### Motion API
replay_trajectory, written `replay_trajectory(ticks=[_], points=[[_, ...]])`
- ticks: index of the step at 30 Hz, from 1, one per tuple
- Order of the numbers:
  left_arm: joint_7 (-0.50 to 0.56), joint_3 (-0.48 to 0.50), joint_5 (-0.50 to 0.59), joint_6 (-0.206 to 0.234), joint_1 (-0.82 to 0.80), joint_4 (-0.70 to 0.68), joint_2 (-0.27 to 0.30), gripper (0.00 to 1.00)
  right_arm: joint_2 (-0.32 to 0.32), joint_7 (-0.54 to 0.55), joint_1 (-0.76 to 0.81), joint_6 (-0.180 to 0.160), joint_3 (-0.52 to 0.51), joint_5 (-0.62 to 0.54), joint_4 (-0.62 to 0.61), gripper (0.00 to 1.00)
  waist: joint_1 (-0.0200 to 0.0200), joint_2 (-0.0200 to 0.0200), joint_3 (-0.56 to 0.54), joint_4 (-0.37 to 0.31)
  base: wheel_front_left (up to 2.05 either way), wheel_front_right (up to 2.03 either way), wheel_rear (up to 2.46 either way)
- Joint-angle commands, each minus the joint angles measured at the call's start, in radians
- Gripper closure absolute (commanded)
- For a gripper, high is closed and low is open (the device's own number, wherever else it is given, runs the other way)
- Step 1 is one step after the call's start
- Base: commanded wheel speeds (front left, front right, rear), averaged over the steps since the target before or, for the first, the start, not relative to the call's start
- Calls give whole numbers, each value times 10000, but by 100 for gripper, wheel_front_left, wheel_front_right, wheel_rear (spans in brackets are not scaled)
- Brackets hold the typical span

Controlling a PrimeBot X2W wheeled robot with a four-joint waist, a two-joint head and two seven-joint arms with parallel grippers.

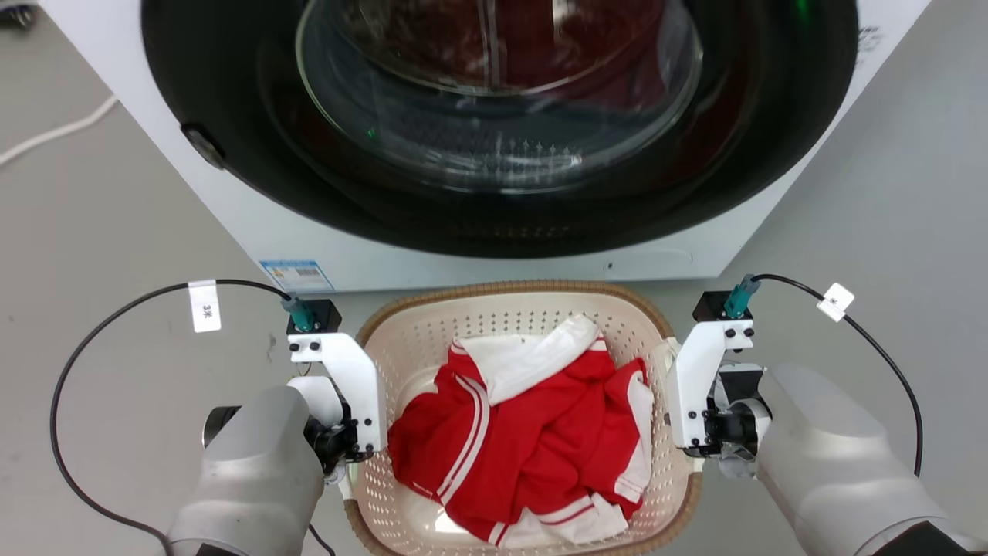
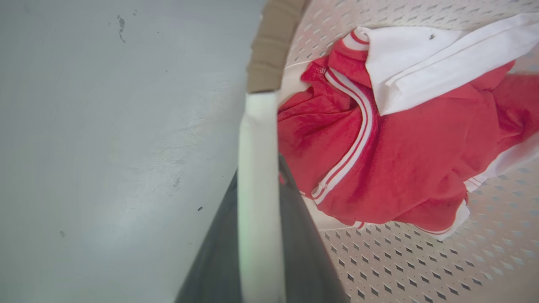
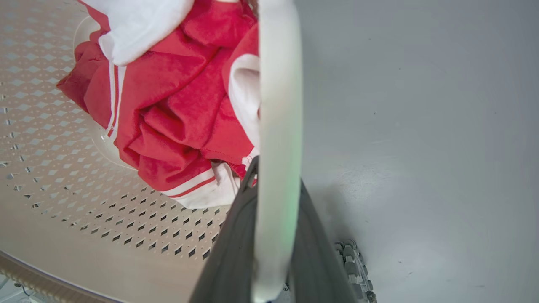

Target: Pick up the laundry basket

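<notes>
Gripping on the left: the left gripper [image 2: 259,168] has its dark fingers [image 2: 214,252] drawn narrow onto the left handle [image 2: 257,134], a white loop that runs up between them from the bottom centre of the left wrist view to the brown rim.
Gripping on the right: the right gripper [image 3: 278,176] holds the right handle [image 3: 280,105] the same way, one dark finger [image 3: 227,252] pressed to each face of the white loop, at the bottom centre of the right wrist view.
Laundry basket: the laundry basket [image 1: 432,324] is at the bottom centre of the head view, between the two pale forearms and just below the washer's lower edge. Its cream perforated wall [image 2: 421,261] takes up the right side of the left wrist view and the left side [image 3: 63,189] of the right wrist view. Whether it rests on the floor or is already raised I cannot tell.
Contents: a crumpled red garment [image 1: 540,417] with white stripes and white panels lies in the basket, spread across its middle in the head view.
Washer: the white washer [image 1: 463,266] spans the top of the head view. Its round dark door glass [image 1: 502,93] is closed, with a dark red reflection dimly seen on it.
Floor: the grey floor [image 1: 116,193] shows on both sides of the washer, with a white cord [image 1: 54,131] at the upper left.
Cables: a black cable [image 1: 77,363] loops from the left wrist, another [image 1: 888,347] from the right, each with a white tag.
</notes>
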Motion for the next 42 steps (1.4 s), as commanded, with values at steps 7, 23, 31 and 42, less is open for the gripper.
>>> replay_trajectory(ticks=[7,23,31,42], points=[[271,-77,-111,-41,258,-68,-296,100,174,725,183,52,44,373,101,100,1,0,-919,63,0,0,0],[1151,-242,-392,-24,1020,-79,-454,100,197,1984,616,68,100,822,260,100,1,0,-2482,44,0,0,0],[1289,-332,-379,-11,811,-77,-389,100,196,2300,664,68,75,854,299,100,1,0,-2699,34,0,0,0],[1240,-452,-446,-16,870,-77,-403,100,193,2329,794,68,187,922,312,100,1,0,-3038,25,0,0,0]])
